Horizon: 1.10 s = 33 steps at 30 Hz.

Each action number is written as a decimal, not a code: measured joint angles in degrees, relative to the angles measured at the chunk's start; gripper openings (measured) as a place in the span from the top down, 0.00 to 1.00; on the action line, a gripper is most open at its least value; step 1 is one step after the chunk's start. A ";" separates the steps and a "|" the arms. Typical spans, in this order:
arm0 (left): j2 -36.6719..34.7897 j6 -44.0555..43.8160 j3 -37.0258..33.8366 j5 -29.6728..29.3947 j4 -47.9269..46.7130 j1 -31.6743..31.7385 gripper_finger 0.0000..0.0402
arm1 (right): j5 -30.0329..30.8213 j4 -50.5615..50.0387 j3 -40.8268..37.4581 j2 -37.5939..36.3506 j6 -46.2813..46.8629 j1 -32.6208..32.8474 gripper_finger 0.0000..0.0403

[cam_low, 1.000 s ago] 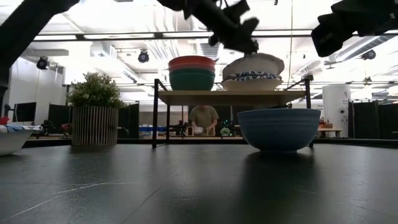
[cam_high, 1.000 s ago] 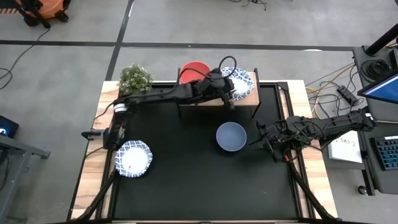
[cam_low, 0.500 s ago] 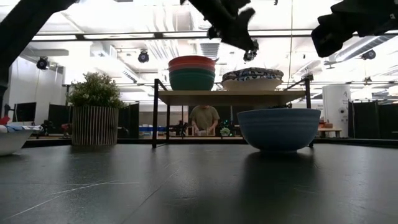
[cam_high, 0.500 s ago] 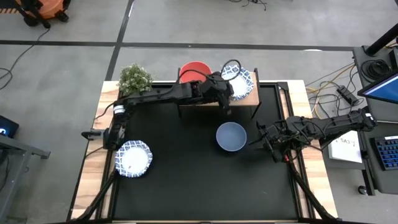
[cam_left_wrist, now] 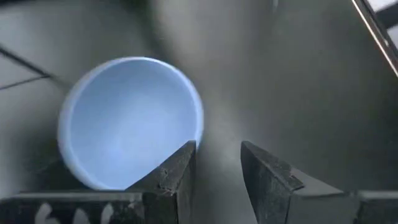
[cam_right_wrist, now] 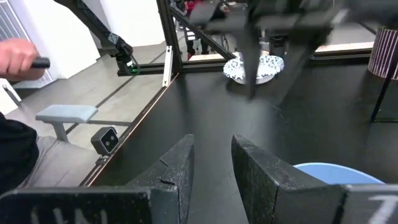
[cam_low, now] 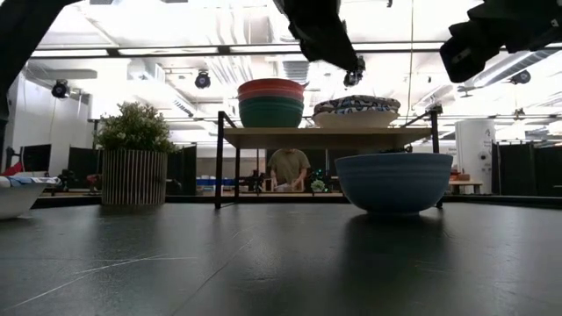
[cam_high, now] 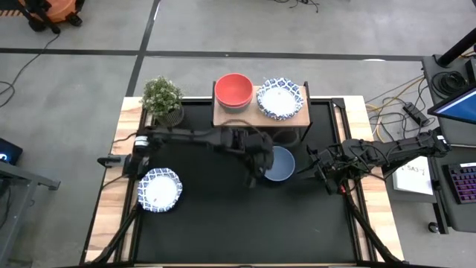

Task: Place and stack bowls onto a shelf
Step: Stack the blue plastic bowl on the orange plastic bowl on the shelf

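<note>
The blue bowl [cam_high: 281, 164] [cam_low: 393, 182] [cam_left_wrist: 129, 121] stands on its base on the black mat. My left gripper [cam_high: 259, 165] [cam_left_wrist: 217, 163] hovers open above the mat just beside the bowl's rim and touches nothing. On the shelf [cam_high: 223, 117] [cam_low: 325, 136] sit a stack topped by a red bowl [cam_high: 233, 89] [cam_low: 270, 100] and a stack of patterned bowls [cam_high: 280, 97] [cam_low: 356, 110]. Another patterned bowl [cam_high: 159, 188] [cam_right_wrist: 254, 67] rests near the table's left edge. My right gripper [cam_high: 321, 168] [cam_right_wrist: 211, 155] waits open to the right of the blue bowl.
A potted plant [cam_high: 162, 97] [cam_low: 132, 162] stands at the far left corner beside the shelf. A monitor, a keyboard and cables lie off the table's right edge. A person stands in the room behind the shelf [cam_low: 287, 168]. A hand [cam_right_wrist: 18, 56] shows beyond the table.
My left gripper let go of the tilted patterned bowl, which settled flat on the shelf's patterned stack. The gripper then swung away from the shelf toward the table's near edge, and now hangs beside the blue bowl.
</note>
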 joint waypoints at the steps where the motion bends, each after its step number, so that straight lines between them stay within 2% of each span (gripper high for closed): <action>1: 0.02 -0.04 -1.63 -0.02 1.41 -0.64 0.73 | 0.00 0.02 0.00 0.00 0.02 0.00 0.76; 15: 1.15 -1.50 -18.52 -0.76 30.47 -2.00 0.73 | 0.00 0.04 0.00 0.65 0.44 0.00 0.76; 18: 1.55 -1.51 -19.85 -1.12 31.80 -2.00 0.73 | 0.00 0.04 0.00 0.83 0.43 0.00 0.76; 22: 3.03 -1.32 -20.11 -5.64 32.90 -1.96 0.73 | 0.02 0.07 0.00 0.83 0.42 0.00 0.76; 33: 8.70 -1.07 -18.52 -6.61 34.21 -1.91 0.74 | 0.02 -0.18 0.00 0.83 0.37 0.00 0.76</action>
